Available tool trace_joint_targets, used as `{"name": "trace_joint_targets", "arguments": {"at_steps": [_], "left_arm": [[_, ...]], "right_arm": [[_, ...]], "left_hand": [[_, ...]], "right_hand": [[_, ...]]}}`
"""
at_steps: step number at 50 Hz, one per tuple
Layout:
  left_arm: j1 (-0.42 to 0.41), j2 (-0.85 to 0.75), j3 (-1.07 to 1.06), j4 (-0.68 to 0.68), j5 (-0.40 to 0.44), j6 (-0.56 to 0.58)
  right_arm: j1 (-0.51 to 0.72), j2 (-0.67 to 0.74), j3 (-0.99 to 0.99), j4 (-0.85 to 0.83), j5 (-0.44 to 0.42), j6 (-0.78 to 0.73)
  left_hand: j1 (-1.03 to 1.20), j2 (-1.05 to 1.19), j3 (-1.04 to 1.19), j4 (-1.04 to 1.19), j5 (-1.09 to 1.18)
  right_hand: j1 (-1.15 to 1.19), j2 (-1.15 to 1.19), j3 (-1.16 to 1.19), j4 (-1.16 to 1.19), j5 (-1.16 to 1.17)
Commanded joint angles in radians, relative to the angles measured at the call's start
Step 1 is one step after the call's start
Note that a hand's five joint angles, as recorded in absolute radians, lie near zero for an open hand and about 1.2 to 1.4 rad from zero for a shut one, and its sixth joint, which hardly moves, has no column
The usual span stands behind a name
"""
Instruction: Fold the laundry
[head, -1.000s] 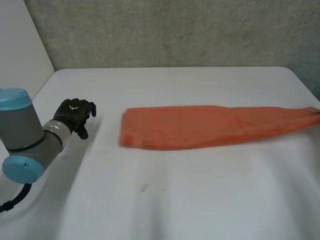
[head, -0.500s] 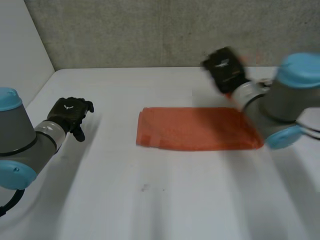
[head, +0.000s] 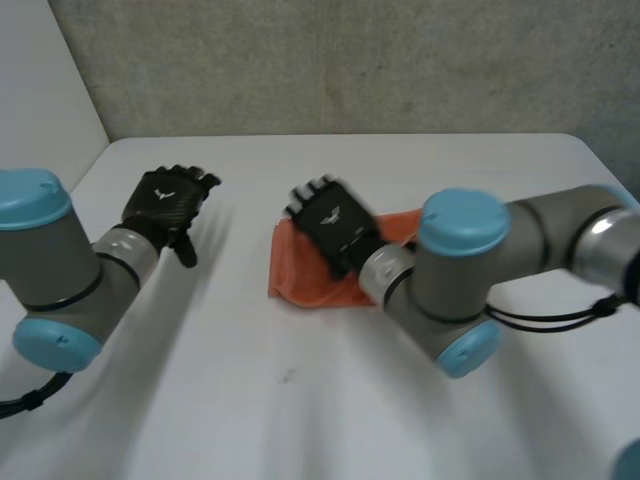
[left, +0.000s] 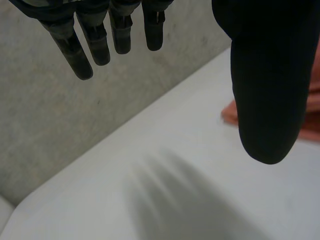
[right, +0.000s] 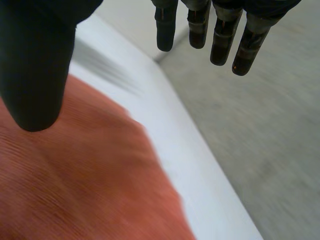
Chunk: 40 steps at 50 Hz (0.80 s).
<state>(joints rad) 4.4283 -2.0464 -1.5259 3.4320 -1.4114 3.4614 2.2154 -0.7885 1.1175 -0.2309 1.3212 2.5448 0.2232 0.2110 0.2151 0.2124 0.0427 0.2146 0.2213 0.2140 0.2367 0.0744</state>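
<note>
An orange cloth (head: 298, 278) lies folded short in the middle of the white table (head: 300, 420). My right hand (head: 330, 225) hovers over the cloth's left part with its fingers straight and nothing in it, and the right arm covers the rest of the cloth. In the right wrist view the cloth (right: 75, 180) lies under the thumb of the right hand (right: 35, 60). My left hand (head: 170, 203) is open above the bare table, to the left of the cloth and apart from it. In the left wrist view a strip of the cloth (left: 231, 113) shows behind the thumb of the left hand (left: 265, 75).
A grey wall (head: 350, 60) runs along the table's far edge. The right arm's elbow (head: 460, 290) lies across the table's middle right. Bare table stretches in front of the cloth and around the left hand.
The cloth went from a long strip to a short fold. My right arm swept in from the right, over the cloth to its left end, and the hand opened. My left hand rose and straightened its fingers.
</note>
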Motion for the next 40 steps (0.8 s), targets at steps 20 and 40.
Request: {"name": "trace_joint_targets", "arguments": {"at_steps": [20,40], "left_arm": [[-0.288,-0.288,0.265,0.072,-0.003,-0.168],[-0.268,-0.239,0.193,0.059,-0.124,-0.156]], "right_arm": [[-0.410,-0.177,0.380,0.091,0.020,0.330],[-0.438,-0.184,0.349,-0.087,0.038,0.045]], "left_hand": [[0.031,0.044,0.039,0.042,0.037],[0.020,0.032,0.028,0.030,0.026]], "right_hand": [[0.268,0.262,0.269,0.246,0.234],[1.182,1.175,1.182,1.160,1.147]]}}
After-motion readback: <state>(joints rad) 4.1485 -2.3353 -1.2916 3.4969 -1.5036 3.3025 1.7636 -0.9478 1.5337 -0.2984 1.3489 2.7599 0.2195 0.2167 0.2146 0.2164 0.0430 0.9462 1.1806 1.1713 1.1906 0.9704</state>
